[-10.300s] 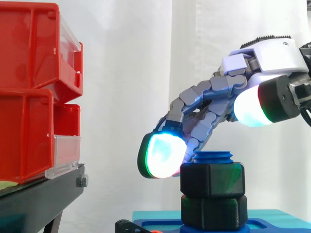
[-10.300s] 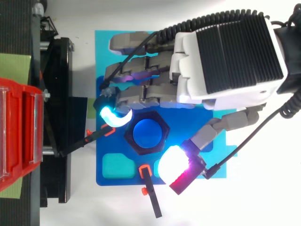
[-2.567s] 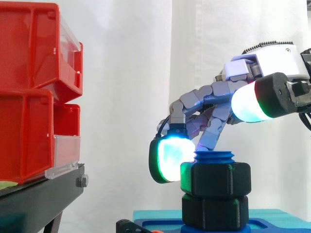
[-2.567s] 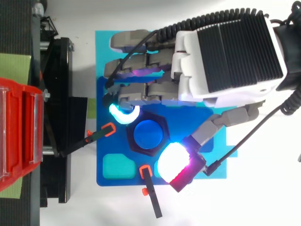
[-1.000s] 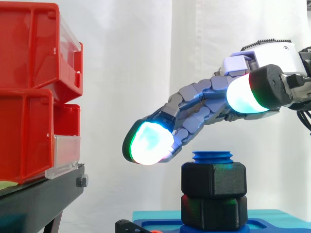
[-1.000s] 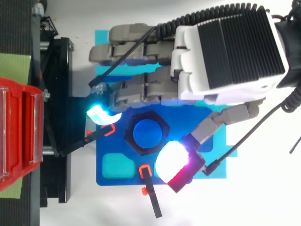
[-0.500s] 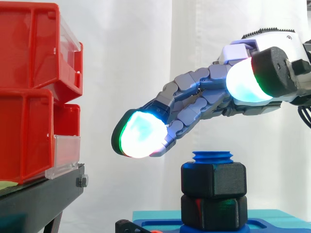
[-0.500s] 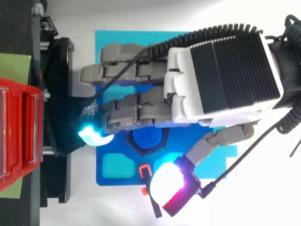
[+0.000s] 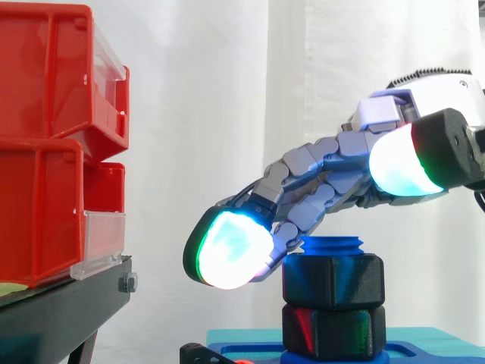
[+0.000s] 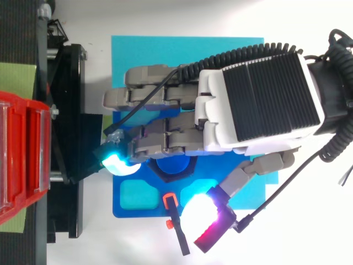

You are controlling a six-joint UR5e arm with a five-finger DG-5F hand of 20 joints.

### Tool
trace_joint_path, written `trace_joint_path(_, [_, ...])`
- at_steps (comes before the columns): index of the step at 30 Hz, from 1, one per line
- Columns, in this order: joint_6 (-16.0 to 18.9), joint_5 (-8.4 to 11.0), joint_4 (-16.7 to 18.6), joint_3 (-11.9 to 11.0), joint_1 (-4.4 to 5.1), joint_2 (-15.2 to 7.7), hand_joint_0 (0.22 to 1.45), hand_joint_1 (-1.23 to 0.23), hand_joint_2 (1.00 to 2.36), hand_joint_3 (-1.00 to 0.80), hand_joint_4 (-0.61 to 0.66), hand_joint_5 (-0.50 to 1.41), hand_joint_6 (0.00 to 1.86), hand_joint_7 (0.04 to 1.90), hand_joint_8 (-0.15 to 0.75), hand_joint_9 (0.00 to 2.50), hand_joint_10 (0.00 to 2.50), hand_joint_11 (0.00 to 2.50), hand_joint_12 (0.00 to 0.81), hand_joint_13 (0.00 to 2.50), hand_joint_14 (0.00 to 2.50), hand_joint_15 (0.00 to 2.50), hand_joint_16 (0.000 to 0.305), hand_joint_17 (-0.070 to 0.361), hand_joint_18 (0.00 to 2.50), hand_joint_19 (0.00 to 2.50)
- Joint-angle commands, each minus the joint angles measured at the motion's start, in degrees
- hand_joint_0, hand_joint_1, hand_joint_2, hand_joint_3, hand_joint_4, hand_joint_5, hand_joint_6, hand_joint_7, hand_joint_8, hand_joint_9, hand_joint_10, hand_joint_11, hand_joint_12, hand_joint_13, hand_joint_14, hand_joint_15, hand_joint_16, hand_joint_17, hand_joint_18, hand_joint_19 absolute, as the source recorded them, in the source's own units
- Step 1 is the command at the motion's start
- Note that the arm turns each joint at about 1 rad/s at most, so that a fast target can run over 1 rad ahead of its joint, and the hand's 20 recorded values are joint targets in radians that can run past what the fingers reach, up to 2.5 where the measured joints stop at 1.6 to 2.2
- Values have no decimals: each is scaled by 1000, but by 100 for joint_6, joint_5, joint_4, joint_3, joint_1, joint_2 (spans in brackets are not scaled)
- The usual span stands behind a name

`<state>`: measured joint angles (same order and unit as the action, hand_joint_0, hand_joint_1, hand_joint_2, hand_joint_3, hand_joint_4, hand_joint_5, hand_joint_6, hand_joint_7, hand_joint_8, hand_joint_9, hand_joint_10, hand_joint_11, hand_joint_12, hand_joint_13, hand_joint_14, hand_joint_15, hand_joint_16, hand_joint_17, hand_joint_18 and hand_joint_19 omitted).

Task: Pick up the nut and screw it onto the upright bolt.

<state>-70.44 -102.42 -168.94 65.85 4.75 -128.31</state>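
Black nut [image 9: 332, 278] sits threaded on the upright blue bolt [image 9: 332, 244], near the middle of the blue base plate [image 10: 118, 212]. Side view: hand [image 9: 318, 182] just over it, fingers stretched out, holding nothing. Top view: hand covers most of the nut. Red bins [image 9: 45, 152] on black stand [image 9: 68, 311] beyond the plate's fingertip-side edge.

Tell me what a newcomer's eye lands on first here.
The hand with its glowing fingertips, open and reaching over the bolt, right of centre in the side view. Below it the black nut sits threaded on the blue bolt, above a second black hex piece. Stacked red bins stand at the left edge.
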Motion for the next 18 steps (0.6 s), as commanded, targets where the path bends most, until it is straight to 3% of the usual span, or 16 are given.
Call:
trace_joint_path(1, [83,46,424,112,9,-1,463,-170,1000,-500,142,-197,501,648,194,236,0,0,322,0,0,0,47,105,0,0])
trace_joint_path(18, [171,38,380,112,0,-1,469,-182,1000,-500,172,-179,502,699,210,273,0,0,323,0,0,0,47,105,0,0])
